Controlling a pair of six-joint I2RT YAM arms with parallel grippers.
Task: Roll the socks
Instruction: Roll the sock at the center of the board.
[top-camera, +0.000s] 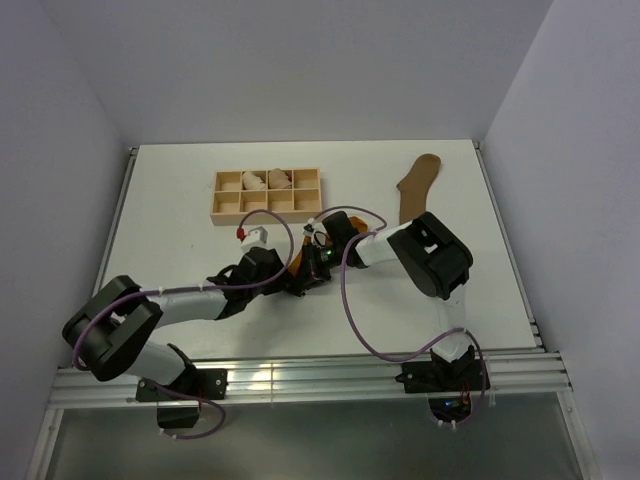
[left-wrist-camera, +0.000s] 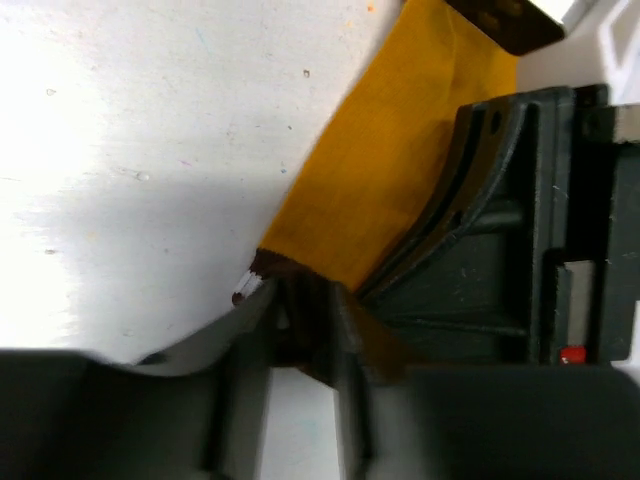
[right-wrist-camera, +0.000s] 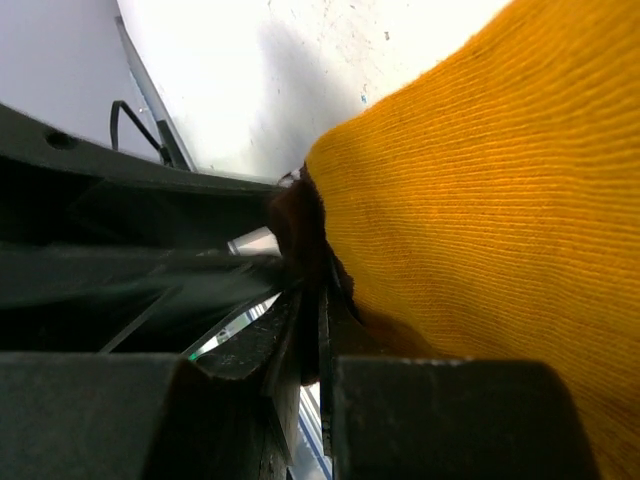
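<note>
Right gripper clamps the mustard sock by its dark edge; soft, light knit, probably best held there

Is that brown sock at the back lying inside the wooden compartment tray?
No, the brown sock lies flat on the white table, apart from the wooden tray and to its right.

A white table sits between plain pale grey walls, aluminium rails along its near edge.
</note>
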